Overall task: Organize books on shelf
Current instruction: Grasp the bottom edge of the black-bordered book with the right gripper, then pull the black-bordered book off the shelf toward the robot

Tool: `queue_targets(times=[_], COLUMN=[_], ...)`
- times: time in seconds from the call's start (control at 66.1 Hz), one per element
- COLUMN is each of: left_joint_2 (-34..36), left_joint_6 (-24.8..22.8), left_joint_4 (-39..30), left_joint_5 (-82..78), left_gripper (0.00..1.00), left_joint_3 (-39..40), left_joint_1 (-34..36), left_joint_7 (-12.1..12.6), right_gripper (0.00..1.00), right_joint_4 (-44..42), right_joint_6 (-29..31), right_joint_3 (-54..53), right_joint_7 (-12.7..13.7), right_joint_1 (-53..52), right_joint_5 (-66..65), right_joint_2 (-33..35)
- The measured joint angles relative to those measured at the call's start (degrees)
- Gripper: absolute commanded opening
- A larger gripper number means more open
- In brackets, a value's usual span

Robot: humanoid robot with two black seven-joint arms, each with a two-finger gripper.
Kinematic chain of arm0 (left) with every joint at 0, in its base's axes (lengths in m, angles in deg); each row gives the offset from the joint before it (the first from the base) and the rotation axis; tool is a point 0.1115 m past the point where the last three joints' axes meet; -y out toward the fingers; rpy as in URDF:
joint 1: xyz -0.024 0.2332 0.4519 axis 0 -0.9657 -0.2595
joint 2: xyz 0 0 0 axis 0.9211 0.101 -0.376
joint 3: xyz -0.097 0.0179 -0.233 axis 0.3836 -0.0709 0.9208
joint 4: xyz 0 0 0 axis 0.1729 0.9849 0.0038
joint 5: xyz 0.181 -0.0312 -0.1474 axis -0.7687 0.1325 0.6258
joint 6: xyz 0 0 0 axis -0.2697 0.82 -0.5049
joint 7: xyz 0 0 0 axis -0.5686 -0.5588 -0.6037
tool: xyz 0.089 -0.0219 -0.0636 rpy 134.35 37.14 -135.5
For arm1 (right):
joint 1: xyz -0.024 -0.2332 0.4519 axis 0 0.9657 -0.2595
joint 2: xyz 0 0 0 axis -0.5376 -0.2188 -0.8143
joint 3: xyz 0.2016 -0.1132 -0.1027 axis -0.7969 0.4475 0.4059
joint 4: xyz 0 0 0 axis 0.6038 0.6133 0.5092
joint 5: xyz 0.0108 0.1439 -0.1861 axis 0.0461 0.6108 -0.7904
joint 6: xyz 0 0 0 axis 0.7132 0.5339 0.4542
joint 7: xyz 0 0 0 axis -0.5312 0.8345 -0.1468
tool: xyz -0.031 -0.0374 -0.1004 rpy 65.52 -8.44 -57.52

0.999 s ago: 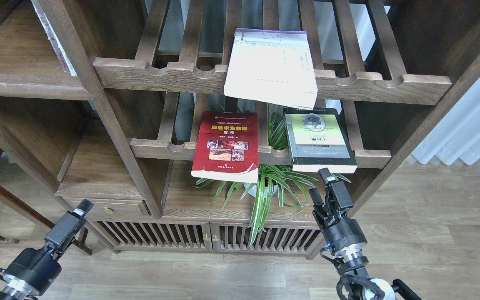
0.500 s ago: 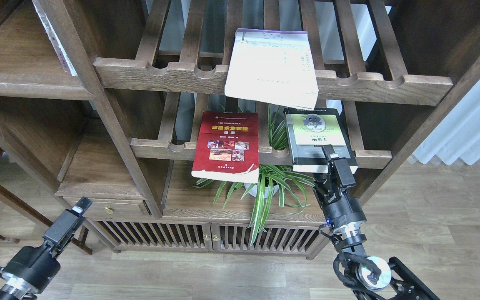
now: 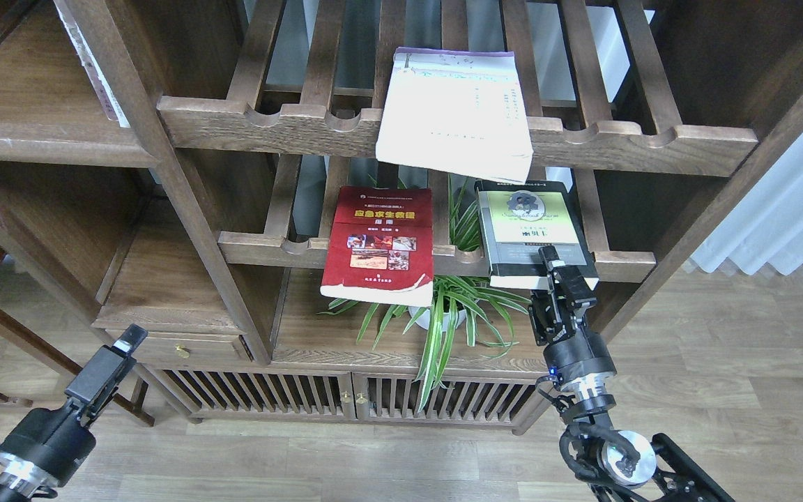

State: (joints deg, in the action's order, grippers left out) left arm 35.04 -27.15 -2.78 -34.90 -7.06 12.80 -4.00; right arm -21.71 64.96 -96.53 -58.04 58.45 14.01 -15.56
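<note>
The red book (image 3: 379,242) lies on the lower slatted rack, its front hanging over the rail. The black-grey book (image 3: 530,226) with the yellow-green panel lies to its right on the same rack. The cream-white book (image 3: 454,115) with the purple top edge lies on the upper slatted rack. My right gripper (image 3: 544,279) has one finger on top of the black-grey book's front edge and one under it, closed on it. My left gripper (image 3: 126,345) hangs low at the left, far from the books and seen edge-on. A solid shelf board (image 3: 39,143) is at the upper left.
A potted spider plant (image 3: 443,307) stands on the solid board under the lower rack, just left of my right gripper. A thin book (image 3: 91,66) leans at the upper left board's right end. A small drawer (image 3: 178,345) and slatted cabinet doors (image 3: 346,397) lie below.
My right gripper rose from below the rack to the black-grey book's front edge and closed over it. My left gripper drifted slightly left. The books have not moved.
</note>
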Motion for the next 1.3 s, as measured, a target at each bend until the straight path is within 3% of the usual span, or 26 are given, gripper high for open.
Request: queue_targets(times=[0.469, 0.969, 1.302], left_joint_2=[0.0, 0.3, 0.9], left_joint_6=[0.0, 0.0, 0.0], left_joint_4=[0.0, -0.3, 0.1], left_joint_5=[0.0, 0.0, -0.3], left_gripper=[1.0, 1.0, 1.0], left_joint_3=[0.4, 0.0, -5.4], left_joint_1=[0.0, 0.1, 0.0], left_joint_7=[0.0, 0.3, 0.8], right_gripper=[0.05, 0.06, 0.06], right_joint_4=[0.4, 5.3, 5.8], right_joint_6=[0.0, 0.1, 0.0], right_joint_3=[0.6, 0.2, 1.0], right_joint_7=[0.1, 0.0, 0.1], right_joint_1=[0.8, 13.7, 21.9], right_joint_5=[0.3, 1.0, 2.6], right_joint_2=[-0.1, 0.5, 5.8])
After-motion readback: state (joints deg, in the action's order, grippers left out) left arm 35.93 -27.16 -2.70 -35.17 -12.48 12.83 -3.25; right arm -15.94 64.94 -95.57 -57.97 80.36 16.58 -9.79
